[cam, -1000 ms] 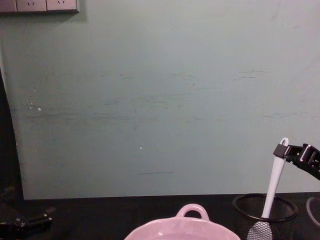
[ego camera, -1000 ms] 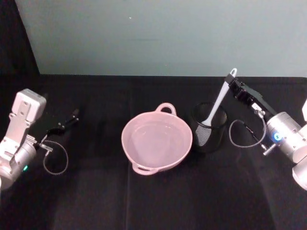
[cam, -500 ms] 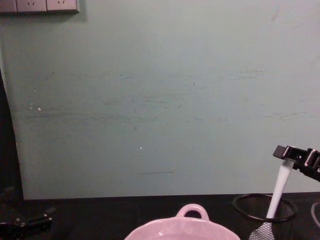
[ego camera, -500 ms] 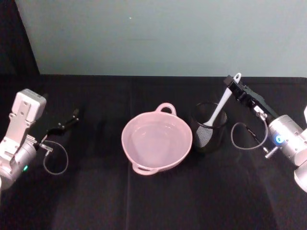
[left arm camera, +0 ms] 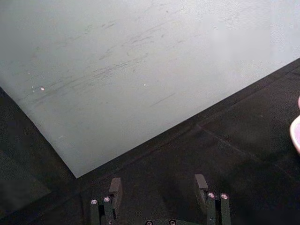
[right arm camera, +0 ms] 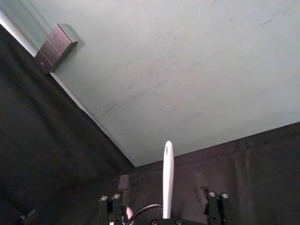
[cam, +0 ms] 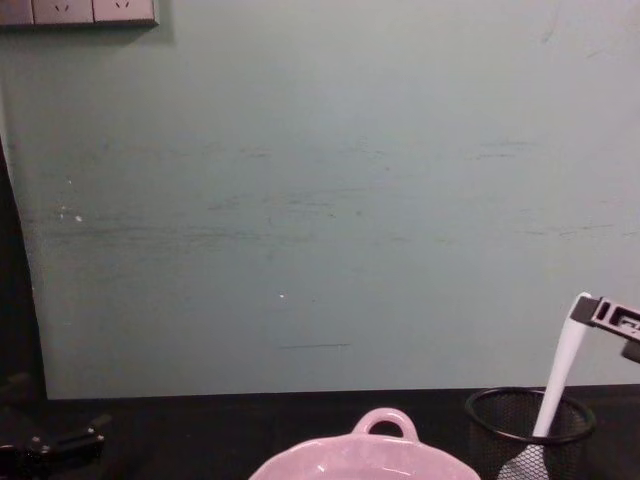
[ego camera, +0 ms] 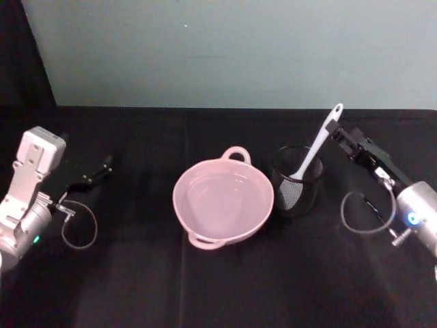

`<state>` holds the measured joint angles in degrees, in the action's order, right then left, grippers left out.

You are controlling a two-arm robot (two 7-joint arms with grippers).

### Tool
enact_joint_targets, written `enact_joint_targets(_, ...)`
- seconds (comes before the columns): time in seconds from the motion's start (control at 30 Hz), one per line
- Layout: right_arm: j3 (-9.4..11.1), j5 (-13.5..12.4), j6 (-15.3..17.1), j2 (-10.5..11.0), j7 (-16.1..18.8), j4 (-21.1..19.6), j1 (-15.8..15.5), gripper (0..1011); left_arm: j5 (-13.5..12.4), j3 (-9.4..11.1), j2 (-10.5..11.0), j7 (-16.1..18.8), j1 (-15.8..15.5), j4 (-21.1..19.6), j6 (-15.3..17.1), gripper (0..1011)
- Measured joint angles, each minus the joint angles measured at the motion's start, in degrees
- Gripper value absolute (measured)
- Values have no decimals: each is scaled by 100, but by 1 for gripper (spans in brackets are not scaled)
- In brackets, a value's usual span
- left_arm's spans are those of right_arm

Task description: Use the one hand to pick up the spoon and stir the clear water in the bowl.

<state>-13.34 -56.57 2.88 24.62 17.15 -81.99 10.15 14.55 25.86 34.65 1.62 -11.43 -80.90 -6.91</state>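
Right pincer spread wide around the upper handle of the spoon without gripping it, spoon leaning blade-down in the black mesh cup just beside the pink bowl of water; left pincer parked released at the desk's left side.

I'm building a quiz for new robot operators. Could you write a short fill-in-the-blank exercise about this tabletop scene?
1. The spoon stands with its blade inside the black mesh ____.
2. The pink bowl sits to the robot's ____ of the cup.
3. The right gripper is at the spoon's ____ end, fingers open.
4. The left gripper rests open above the ____ cloth.

Missing words: cup; left; handle; black
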Motion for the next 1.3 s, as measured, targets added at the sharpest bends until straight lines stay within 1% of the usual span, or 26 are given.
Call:
enact_joint_targets(0.03, 24, -9, -3, 21, -31, -80, -64, 893, 0, 0, 0, 0, 0, 0, 0, 1011)
enact_joint_targets(0.07, 77, -32, -2, 71, -112, -277, -204, 925, 0, 1, 0, 0, 0, 0, 0, 1011)
enact_joint_targets(0.17, 158, -65, 22, 168, -267, -614, -447, 982, 0, 0, 0, 0, 0, 0, 0, 1011)
enact_joint_targets(0.2, 207, -75, 63, 248, -380, -851, -618, 1002, 0, 0, 0, 0, 0, 0, 0, 1011)
enact_joint_targets(0.23, 230, -76, 83, 289, -431, -942, -688, 1002, 0, 1, 0, 0, 0, 0, 0, 1011)
enact_joint_targets(0.27, 264, -71, 128, 383, -528, -1129, -816, 1002, 0, 0, 0, 0, 0, 0, 0, 1011)
enact_joint_targets(0.33, 287, -32, 190, 489, -630, -1247, -902, 1002, 0, 1, 0, 0, 0, 0, 0, 1011)
enact_joint_targets(0.4, 323, 138, 353, 706, -884, -1412, -1001, 1002, 0, 0, 0, 0, 0, 0, 0, 1011)
enact_joint_targets(0.43, 325, 275, 512, 835, -1051, -1480, -1024, 1002, 0, 1, 0, 0, 0, 0, 0, 1011)
enact_joint_targets(0.53, 299, 505, 820, 1058, -1317, -1561, -1030, 1002, -1, 0, 0, 0, 0, 0, 0, 1011)
enact_joint_targets(0.57, 268, 638, 1007, 1157, -1450, -1579, -1016, 1002, 0, 1, 0, 0, 0, 0, 0, 1011)
enact_joint_targets(0.67, 188, 890, 1214, 1284, -1639, -1560, -934, 1003, 0, 1, 0, 0, 1, 0, 0, 1011)
enact_joint_targets(0.7, 111, 1099, 1284, 1321, -1743, -1485, -838, 1003, 0, 0, 0, 0, 0, 0, 0, 1011)
enact_joint_targets(0.77, -1, 1335, 1275, 1329, -1770, -1361, -707, 1002, 0, 1, 0, 0, 0, 0, 0, 1011)
enact_joint_targets(0.8, -108, 1561, 1185, 1314, -1770, -1207, -566, 1003, 0, 0, 0, 0, 0, 0, 0, 1011)
enact_joint_targets(0.9, -270, 1914, 836, 1198, -1719, -888, -330, 1002, 0, 0, 1, 0, 0, 0, 0, 1011)
enact_joint_targets(0.93, -352, 2134, 516, 1089, -1655, -647, -185, 1003, 0, 1, 0, 0, 0, 0, 0, 1011)
enact_joint_targets(1.0, -422, 2329, 113, 965, -1549, -380, -45, 1003, 0, 1, 0, 0, 0, 0, 0, 1011)
enact_joint_targets(1.03, -475, 2485, -282, 834, -1436, -101, 85, 1002, 0, 0, 0, 0, 0, 0, 0, 1011)
enact_joint_targets(1.07, -499, 2566, -483, 777, -1381, 23, 142, 1003, 0, 0, 0, 0, 0, 0, 0, 1011)
enact_joint_targets(1.1, -552, 2714, -798, 677, -1299, 260, 255, 1002, -1, 0, 0, 0, 0, 0, 0, 1011)
enact_joint_targets(1.17, -623, 2855, -1034, 572, -1237, 516, 378, 1003, 0, 0, 0, 0, 0, 0, 0, 1011)
enact_joint_targets(1.2, -677, 2954, -1167, 478, -1181, 741, 487, 1003, 0, 0, 0, 0, 0, 0, 0, 1011)
enact_joint_targets(1.3, -761, 3092, -1230, 368, -1144, 1027, 613, 1003, 0, 0, 0, 0, 0, 0, 0, 1011)
